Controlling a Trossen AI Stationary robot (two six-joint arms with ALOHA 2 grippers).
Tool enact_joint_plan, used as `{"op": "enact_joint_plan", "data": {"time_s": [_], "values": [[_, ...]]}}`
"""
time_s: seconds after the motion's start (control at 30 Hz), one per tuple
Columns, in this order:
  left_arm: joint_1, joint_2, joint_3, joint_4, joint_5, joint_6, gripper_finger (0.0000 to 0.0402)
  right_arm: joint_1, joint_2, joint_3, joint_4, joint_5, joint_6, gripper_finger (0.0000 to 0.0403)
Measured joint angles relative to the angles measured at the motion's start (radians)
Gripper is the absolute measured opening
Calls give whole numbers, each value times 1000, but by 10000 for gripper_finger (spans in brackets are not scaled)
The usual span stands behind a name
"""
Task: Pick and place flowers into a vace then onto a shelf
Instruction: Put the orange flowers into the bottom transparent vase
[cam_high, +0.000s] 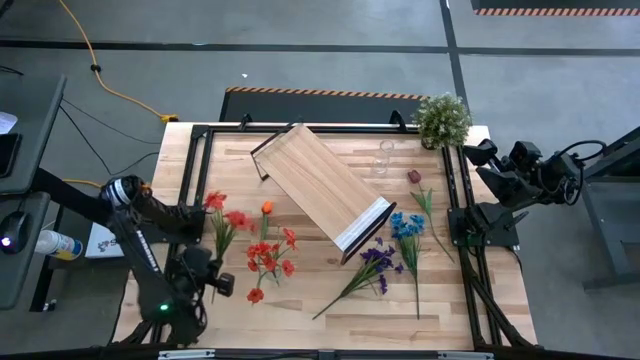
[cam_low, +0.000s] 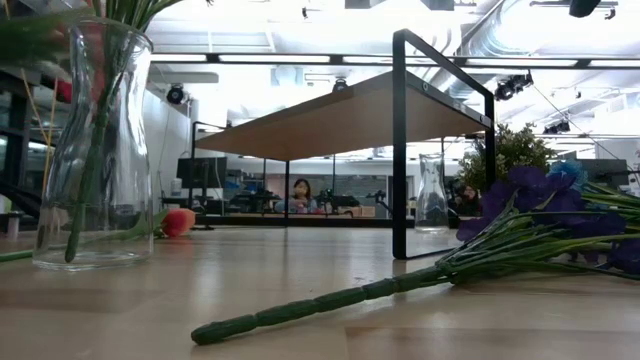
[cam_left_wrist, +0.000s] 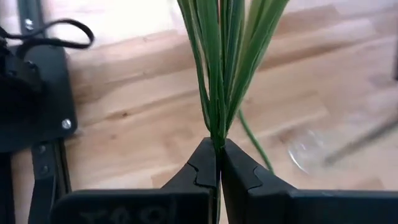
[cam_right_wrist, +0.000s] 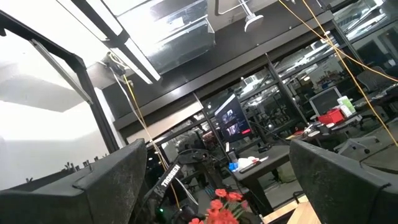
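Light-wood shelf is lying diagonally at counter centre, with a clear vase at 1 o'clock and loose flowers scattered around. Left gripper, at 8 o'clock, is pinching green stems with jaws closed. Right gripper, at 3 o'clock, is holding jaws wide, empty.

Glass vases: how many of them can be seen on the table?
2. One glass vase stands close to the low camera with green stems in it. The other vase stands empty beside the shelf, toward the potted plant. None seems hidden.
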Motion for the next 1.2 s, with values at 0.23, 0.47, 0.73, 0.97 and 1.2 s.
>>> {"op": "enact_joint_plan", "data": {"time_s": [0.23,0.47,0.73,0.97,1.2], "values": [[-46,-39,47,0,-45,37,38,0,0,0,0,17,0,381],[-44,-79,62,2,-68,107,38,0,0,0,0,27,2,381],[-44,-97,18,-1,59,78,38,0,32,0,-1,24,1,381],[-44,-97,-13,1,111,38,38,0,65,0,1,19,7,381],[-44,-96,-25,2,136,22,38,0,71,0,8,13,22,381]]}}
